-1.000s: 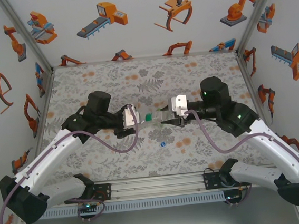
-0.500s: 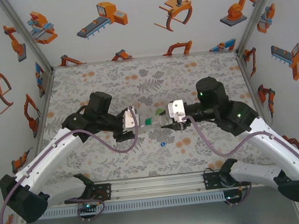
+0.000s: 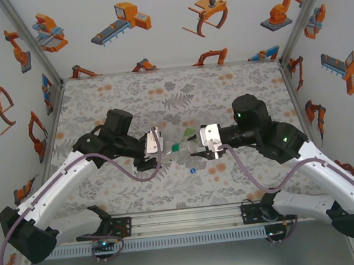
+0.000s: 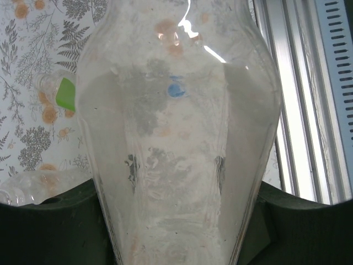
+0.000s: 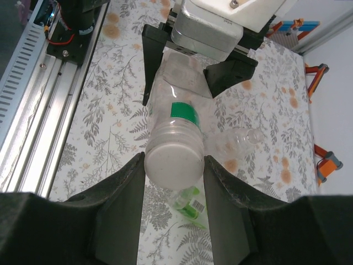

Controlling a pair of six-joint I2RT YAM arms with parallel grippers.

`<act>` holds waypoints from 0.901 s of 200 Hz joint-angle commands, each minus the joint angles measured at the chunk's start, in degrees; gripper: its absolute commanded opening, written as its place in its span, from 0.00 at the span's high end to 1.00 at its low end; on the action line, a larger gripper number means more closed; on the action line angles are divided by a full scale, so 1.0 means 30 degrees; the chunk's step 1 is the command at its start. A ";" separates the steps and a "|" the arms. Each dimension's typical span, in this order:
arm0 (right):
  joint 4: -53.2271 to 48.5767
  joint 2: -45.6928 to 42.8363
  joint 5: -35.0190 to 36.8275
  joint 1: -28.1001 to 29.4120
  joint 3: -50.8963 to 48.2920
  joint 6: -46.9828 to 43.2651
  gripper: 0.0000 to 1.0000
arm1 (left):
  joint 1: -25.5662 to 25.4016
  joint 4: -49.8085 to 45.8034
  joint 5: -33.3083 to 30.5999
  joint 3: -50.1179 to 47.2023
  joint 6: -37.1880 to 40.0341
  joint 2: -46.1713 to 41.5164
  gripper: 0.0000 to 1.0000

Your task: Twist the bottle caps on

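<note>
A colourless bottle (image 3: 171,147) with a green label band (image 5: 184,112) hangs tilted, neck end up, above the table between the arms. My left gripper (image 3: 161,149) is shut on its body, which fills the left wrist view (image 4: 176,138). A white cap (image 5: 172,160) sits on the bottle's neck, and my right gripper (image 5: 172,165) is shut on that cap, a finger touching each side. Seen from the top, the right gripper (image 3: 195,147) meets the bottle's neck end. A blue cap (image 3: 193,170) lies loose on the table, also visible through the bottle as a blue cap (image 4: 176,89).
A green bottle (image 5: 191,205) lies on the table under the held cap, seen from above as the green bottle (image 3: 188,133). A second colourless bottle (image 5: 241,137) lies uncapped beside it. The metal rail (image 3: 185,219) runs along the near edge.
My right gripper has come in from the right onto the bottle's neck end. The bottle and both grippers have drifted slightly toward the near edge.
</note>
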 commanded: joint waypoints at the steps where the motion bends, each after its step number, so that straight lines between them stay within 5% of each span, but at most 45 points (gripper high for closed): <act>1: 0.1512 0.0261 0.0247 0.0251 -0.0238 0.1767 0.94 | -0.0305 0.1869 0.0305 0.0405 0.0065 -0.0796 1.00; 86: 0.8580 -0.0535 0.3574 0.0250 -0.3150 1.5224 0.95 | -0.0305 0.6360 -0.4544 -0.1776 -0.1304 -0.2566 1.00; 135: 0.8587 0.0493 0.6137 0.0223 -0.3090 2.2924 0.98 | -0.0286 0.7689 -0.6677 -0.2319 -0.1683 -0.2886 1.00; 180: 0.9052 0.1422 0.6896 0.0053 -0.2626 2.8379 0.89 | -0.0317 0.8231 -0.8017 -0.2507 -0.1830 -0.2730 1.00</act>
